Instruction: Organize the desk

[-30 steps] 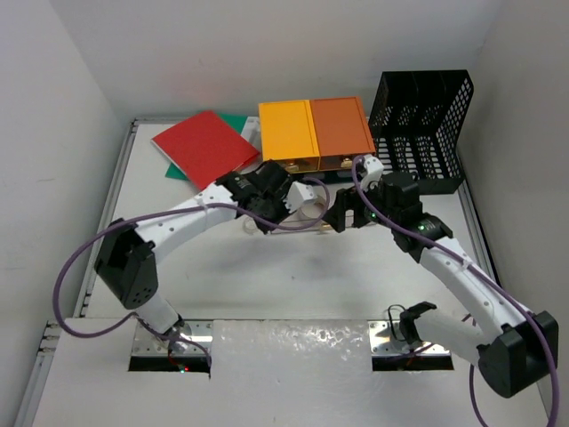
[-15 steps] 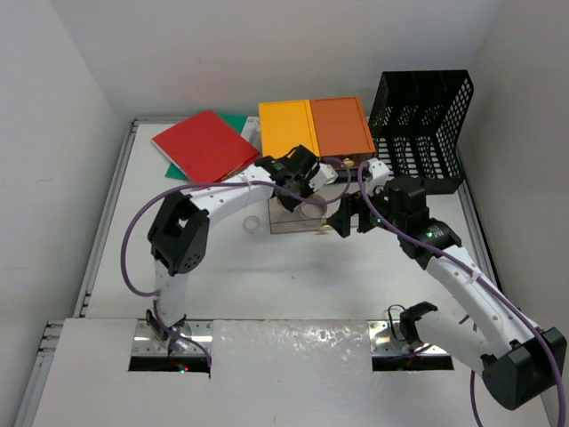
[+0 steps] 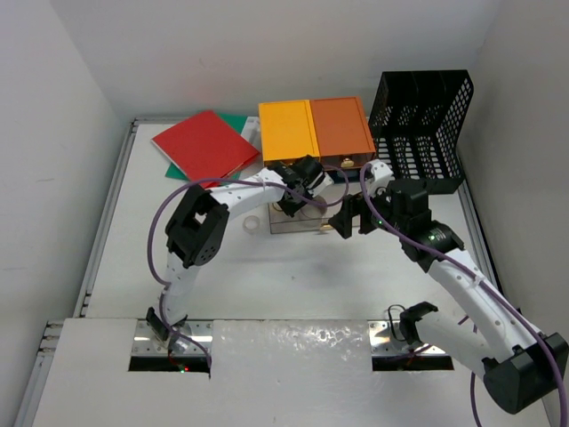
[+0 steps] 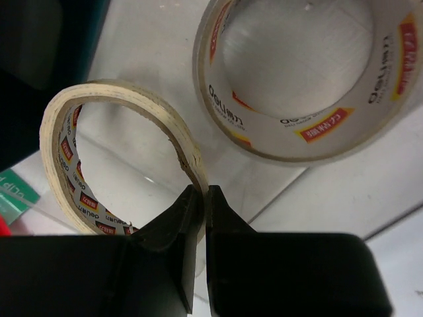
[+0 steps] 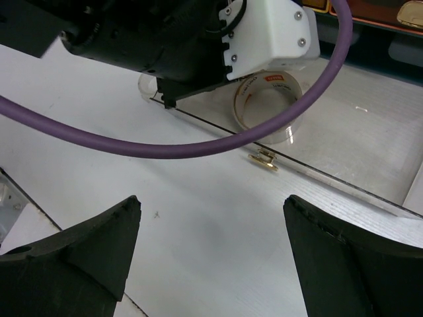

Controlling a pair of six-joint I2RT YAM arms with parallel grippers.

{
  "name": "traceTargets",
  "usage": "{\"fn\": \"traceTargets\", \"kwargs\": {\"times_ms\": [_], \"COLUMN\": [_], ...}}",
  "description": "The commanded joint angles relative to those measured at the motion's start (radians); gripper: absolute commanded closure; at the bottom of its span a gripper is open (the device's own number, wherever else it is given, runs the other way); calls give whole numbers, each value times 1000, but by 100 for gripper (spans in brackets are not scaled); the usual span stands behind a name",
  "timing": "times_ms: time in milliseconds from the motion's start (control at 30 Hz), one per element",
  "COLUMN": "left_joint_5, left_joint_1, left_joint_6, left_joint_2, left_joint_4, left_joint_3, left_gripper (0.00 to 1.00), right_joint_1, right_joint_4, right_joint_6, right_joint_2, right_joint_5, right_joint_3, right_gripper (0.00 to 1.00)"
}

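White desk filled the top view, bare from the arm bases at 6 o'clock up to the middle, with grey rails down both sides. Just past centre, toward 1 o'clock, the right gripper hung with its jaws spread wide and nothing between them, facing the front of a clear drawer and its small gold handle. A purple cable from the left arm looped across that gap.

Beyond it, at 12 o'clock from centre, the left gripper was pinched almost fully closed on the wall of a thin cream tape roll, one finger inside the ring and one outside. A wide clear tape roll lay flat in the drawer just beside it, at its 2 o'clock, apart from it. Whether the thin roll touched the drawer floor I could not tell.

Farther back stood the yellow-and-orange drawer box, a black mesh rack at 2 o'clock and a red folder at 10 o'clock.

The step looked like dropping the thin roll into the drawer. Done well, it should come down clear of the wide roll, the jaws should part only slightly, and the inner finger should lift straight out so the ring does not snag. The right gripper would do best to stay clear of the cable.
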Motion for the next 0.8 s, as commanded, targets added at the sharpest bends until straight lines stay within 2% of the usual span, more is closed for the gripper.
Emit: {"fn": "traceTargets", "kwargs": {"times_ms": [0,200,300,400,433,533,633,767], "left_joint_5": [-19,211,229,209,201,177,117,46], "left_joint_1": [-10,-10,-10,-10,-10,-10,-10,-10], "left_joint_6": [-25,-13,-2,10,12,19,32,48], "left_joint_2": [15,3,-11,-5,1,-8,-41,-107], "left_joint_4": [16,-4,6,-30,-49,-110,-148,-283], "left_joint_3": [44,61,64,87,107,127,157,303], "left_gripper": [100,100,98,82,67,51,48,46], "right_joint_1": [-3,-1,-1,-3,-1,-3,-3,-1], "right_joint_4": [11,13,17,11,8,-1,-13,-35], "right_joint_6": [-11,-11,-8,-7,-6,-14,-29,-43], "right_joint_2": [-14,-16,-8,-6,-6,-13,-6,3], "right_joint_5": [10,11,5,-1,-2,2,40,85], "right_joint_3": [2,0,0,5,6,6,8,22], "right_gripper": [14,14,14,14,14,13,11,11]}}
